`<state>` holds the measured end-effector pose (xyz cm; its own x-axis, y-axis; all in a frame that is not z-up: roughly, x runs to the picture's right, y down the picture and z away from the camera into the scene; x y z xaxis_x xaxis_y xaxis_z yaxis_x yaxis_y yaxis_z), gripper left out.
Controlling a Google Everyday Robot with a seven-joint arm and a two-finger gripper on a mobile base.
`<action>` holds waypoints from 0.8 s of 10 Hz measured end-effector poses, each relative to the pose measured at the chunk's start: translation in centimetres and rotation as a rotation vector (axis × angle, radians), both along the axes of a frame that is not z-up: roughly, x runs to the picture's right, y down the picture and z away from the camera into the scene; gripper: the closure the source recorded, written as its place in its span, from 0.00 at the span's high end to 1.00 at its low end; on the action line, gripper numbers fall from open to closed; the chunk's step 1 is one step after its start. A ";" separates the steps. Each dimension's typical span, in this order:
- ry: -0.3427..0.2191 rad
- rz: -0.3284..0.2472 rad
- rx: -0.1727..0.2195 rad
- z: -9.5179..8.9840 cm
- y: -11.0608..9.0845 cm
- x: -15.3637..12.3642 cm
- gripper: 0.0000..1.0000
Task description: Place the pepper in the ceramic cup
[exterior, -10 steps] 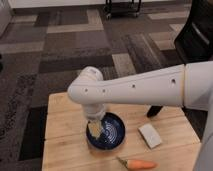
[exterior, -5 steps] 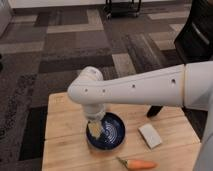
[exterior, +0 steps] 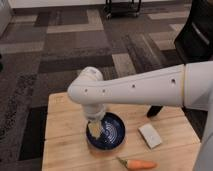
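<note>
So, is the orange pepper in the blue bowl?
No, the pepper lies on the wooden table beside the bowl, while the gripper hangs over the bowl's left part.

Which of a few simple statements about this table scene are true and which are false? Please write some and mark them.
1. The pepper lies on the wooden table, near its front edge. True.
2. The gripper hangs over the dark blue bowl. True.
3. The pepper is inside the bowl. False: it lies on the table outside the bowl, apart from the gripper.
4. The white block sits left of the bowl in the picture. False: it sits to the right of the bowl.
5. The floor behind the table is bare wood. False: it is carpet in grey patches.
</note>
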<state>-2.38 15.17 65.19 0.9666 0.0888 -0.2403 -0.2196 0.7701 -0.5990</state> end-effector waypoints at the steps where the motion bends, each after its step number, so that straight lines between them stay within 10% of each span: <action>1: -0.023 -0.036 0.006 -0.3 0.5 0.6 0.65; 4: -0.109 -0.110 0.015 -2.0 2.3 3.4 0.65; 8: -0.189 -0.046 -0.014 -2.6 4.8 9.1 0.65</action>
<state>6.76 20.00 62.60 0.9977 0.0411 -0.0548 -0.0666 0.7679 -0.6371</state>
